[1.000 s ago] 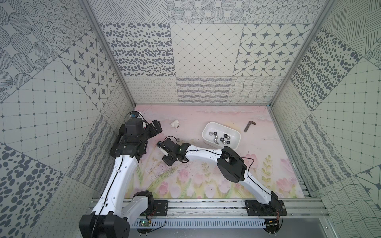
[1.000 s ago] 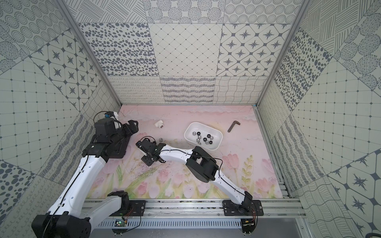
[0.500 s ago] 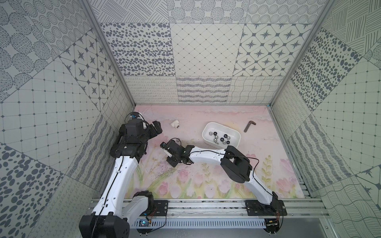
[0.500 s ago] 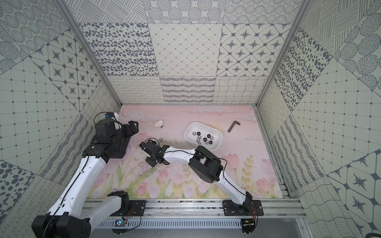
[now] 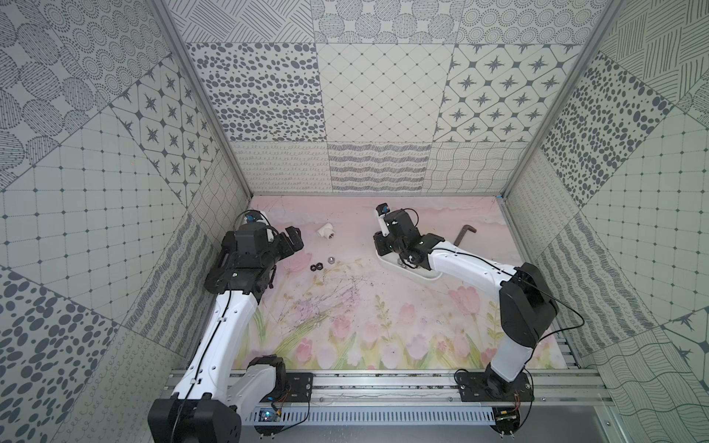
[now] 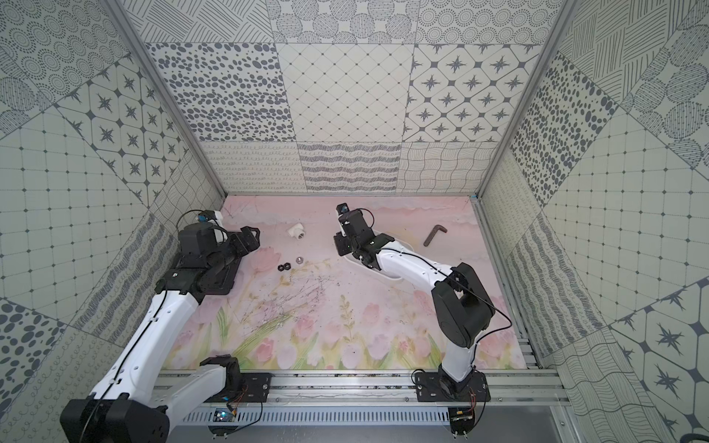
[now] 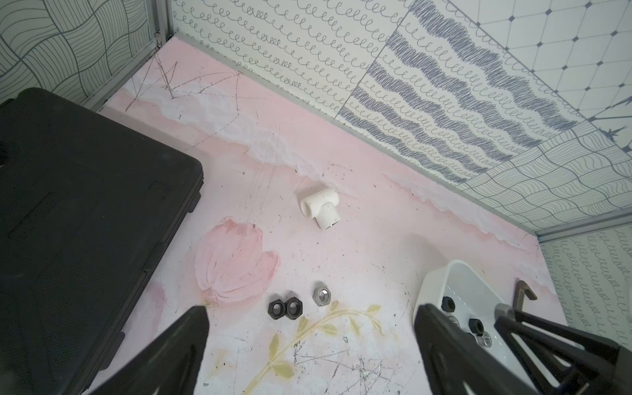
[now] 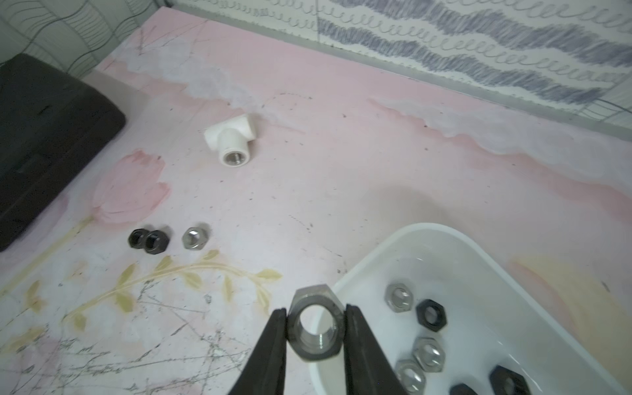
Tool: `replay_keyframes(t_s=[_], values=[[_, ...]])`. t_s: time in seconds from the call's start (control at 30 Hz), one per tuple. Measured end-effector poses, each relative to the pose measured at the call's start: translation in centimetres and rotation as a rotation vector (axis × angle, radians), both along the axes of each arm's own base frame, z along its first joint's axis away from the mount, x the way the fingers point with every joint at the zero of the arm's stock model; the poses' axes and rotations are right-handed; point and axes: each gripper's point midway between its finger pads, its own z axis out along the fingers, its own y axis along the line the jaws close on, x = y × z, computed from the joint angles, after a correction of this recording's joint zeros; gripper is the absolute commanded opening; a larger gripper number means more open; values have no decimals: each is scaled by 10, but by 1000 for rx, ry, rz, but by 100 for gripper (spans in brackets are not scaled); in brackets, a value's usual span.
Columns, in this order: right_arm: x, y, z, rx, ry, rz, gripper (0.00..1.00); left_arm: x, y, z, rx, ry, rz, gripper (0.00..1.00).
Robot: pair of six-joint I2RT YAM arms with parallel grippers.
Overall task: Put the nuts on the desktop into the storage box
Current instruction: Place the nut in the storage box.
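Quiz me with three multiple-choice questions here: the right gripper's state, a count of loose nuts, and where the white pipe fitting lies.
1. The right gripper is: A. open and empty; B. shut on a silver hexagonal metal nut; C. shut, holding nothing.
2. Nuts lying loose on the pink flowered desktop: A. one; B. six; C. three.
3. The white T-shaped plastic pipe fitting lies: A. on the desktop, apart from the white plastic storage box; B. inside the box; C. in the gripper.
Answers: 1 B, it pinches the nut by the box's rim. 2 C, two touching black hexagonal nuts plus one silver nut. 3 A, bare desktop surrounds it.
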Motion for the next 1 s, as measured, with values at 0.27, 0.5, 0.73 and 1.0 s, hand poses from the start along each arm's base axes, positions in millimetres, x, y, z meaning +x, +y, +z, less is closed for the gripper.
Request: replay_keyframes(t_s=[0.27,0.5,0.73,1.0], values=[[12,-70,-50,-130,135,-143,22,0,-2,0,-6,0,-10,99],[16,-93,-80,-188,201,-189,22,1,-3,0,-9,-1,-14,99],[15,-108,-121,-251,284,-212,23,2,-3,1,-11,-10,-15,99],[16,-117,-129,-274,300,-222,25,3,-3,2,-11,-12,-16,99]])
